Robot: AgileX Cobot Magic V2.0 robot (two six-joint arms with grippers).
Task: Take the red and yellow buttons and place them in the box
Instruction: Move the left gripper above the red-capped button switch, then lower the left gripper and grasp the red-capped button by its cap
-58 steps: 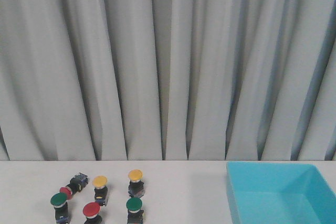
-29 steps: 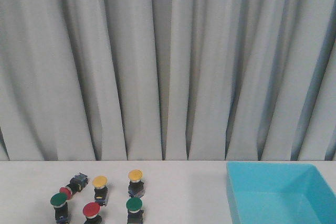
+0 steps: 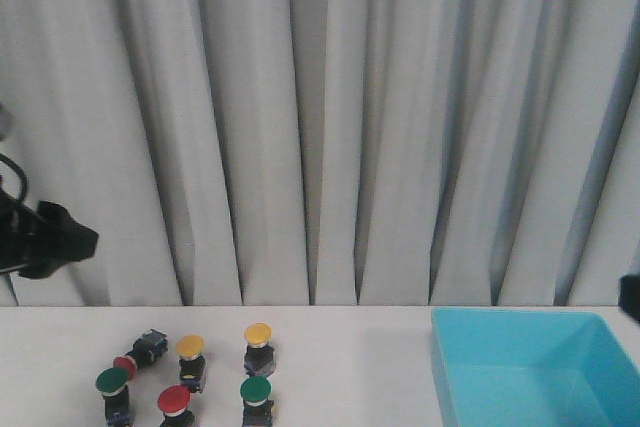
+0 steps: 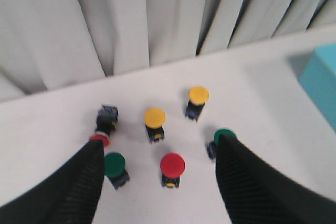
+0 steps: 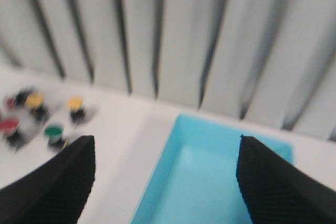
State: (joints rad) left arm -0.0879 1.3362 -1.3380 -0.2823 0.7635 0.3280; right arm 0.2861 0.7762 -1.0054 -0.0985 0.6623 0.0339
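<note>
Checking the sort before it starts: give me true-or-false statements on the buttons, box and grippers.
1. The box holds one yellow button. False: it shows no buttons inside.
2. Two green buttons stand on the table. True: and.
3. The left gripper is shut on a red button. False: it is open, holding nothing.
4. One red button lies tipped over. True.
5. The right gripper is open. True.

Pale grey pleated curtain (image 3: 330, 127) behind white table (image 3: 350, 367) — even light.
</note>
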